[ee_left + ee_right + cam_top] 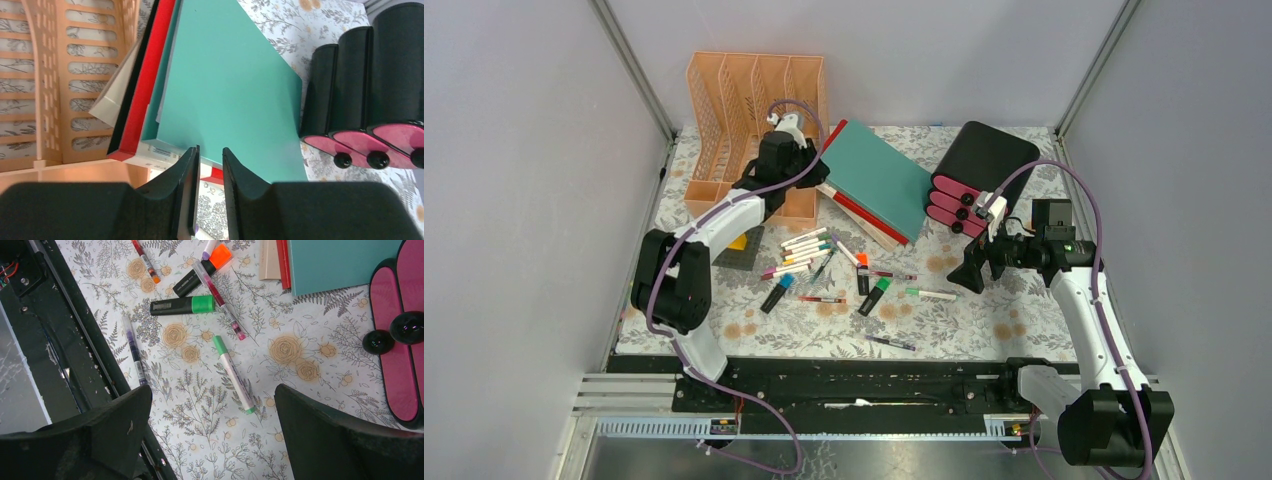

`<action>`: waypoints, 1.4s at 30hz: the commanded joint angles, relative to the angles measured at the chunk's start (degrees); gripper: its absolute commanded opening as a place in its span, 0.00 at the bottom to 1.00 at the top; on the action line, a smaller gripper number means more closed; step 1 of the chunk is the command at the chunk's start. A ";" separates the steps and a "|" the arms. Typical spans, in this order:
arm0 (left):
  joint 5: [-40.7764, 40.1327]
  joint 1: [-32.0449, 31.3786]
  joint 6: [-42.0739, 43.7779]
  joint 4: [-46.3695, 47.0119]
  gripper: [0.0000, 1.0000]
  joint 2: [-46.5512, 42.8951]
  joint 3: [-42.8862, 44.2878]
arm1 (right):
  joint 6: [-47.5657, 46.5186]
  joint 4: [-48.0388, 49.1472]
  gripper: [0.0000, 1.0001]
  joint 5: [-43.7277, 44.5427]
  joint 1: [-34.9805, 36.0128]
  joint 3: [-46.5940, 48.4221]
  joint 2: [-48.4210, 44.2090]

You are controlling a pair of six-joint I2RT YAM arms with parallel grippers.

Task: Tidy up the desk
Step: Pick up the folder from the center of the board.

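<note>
The desk (984, 320) is a fern-and-flower cloth scattered with pens and markers (809, 250). A teal book (879, 180) tops a slanted stack with a red book (150, 75) next to the peach file rack (744, 100). My left gripper (809, 160) hovers at the stack's near corner. In the left wrist view its jaws (210, 150) stand a narrow gap apart, with only cloth and book edges showing between them. My right gripper (972, 272) hangs wide open over bare cloth (214, 390), just short of a green-capped white marker (232, 372).
A black-and-pink drawer box (979, 160) lies at the back right, close to the right arm. A green highlighter (182, 305), an orange highlighter (202, 270) and a purple pen (134, 350) lie near the black rail (854, 380). A dark notepad (739, 250) sits by the left arm.
</note>
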 commanded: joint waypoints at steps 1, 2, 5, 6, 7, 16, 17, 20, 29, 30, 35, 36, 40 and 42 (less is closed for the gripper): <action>3.60 -0.23 -1.70 2.02 0.27 -5.05 -1.35 | -0.89 -0.38 1.00 0.37 0.48 1.60 -0.14; 4.08 -0.30 -2.11 2.44 0.26 -5.78 -2.19 | -0.87 -0.34 1.00 0.44 0.44 1.62 -0.18; 2.83 -0.51 -2.45 4.20 0.27 -8.01 -4.70 | -0.82 -0.30 1.00 0.46 0.49 1.57 -0.14; 1.42 -0.51 -2.05 4.52 0.33 -8.56 -4.97 | -0.79 -0.31 1.00 0.40 0.46 1.59 -0.09; -0.29 -0.47 -1.38 4.59 0.39 -8.91 -4.85 | -0.78 -0.29 1.00 0.31 0.49 1.58 -0.06; -0.46 2.47 1.69 -0.02 0.57 -1.12 5.98 | -0.61 0.01 1.00 0.42 0.50 1.42 -0.31; -0.31 2.78 1.91 -0.64 0.58 0.13 7.04 | -0.53 0.08 1.00 0.39 0.47 1.28 -0.31; 0.88 3.19 2.56 -3.02 0.60 3.67 10.43 | -0.52 0.20 1.00 0.46 0.44 1.17 -0.15; 5.86 3.44 2.62 -6.22 0.45 8.95 16.04 | -0.51 0.35 1.00 0.73 0.46 1.05 0.08; 6.06 3.48 2.54 -6.39 0.45 9.15 16.17 | -0.49 0.40 1.00 0.73 0.53 1.05 0.12; 6.75 3.44 2.44 -7.87 0.45 10.35 16.87 | -0.43 0.38 1.00 0.64 0.60 1.05 0.13; 7.16 3.44 2.44 -7.97 0.45 10.47 16.96 | -0.43 0.42 1.00 0.64 0.60 1.05 0.13; 9.17 3.35 1.80 -7.87 0.29 10.19 17.18 | -0.44 0.42 1.00 0.72 0.59 1.05 0.01; 10.09 3.35 1.46 -7.94 0.24 9.82 17.12 | -0.43 0.49 1.00 0.72 0.59 1.04 0.04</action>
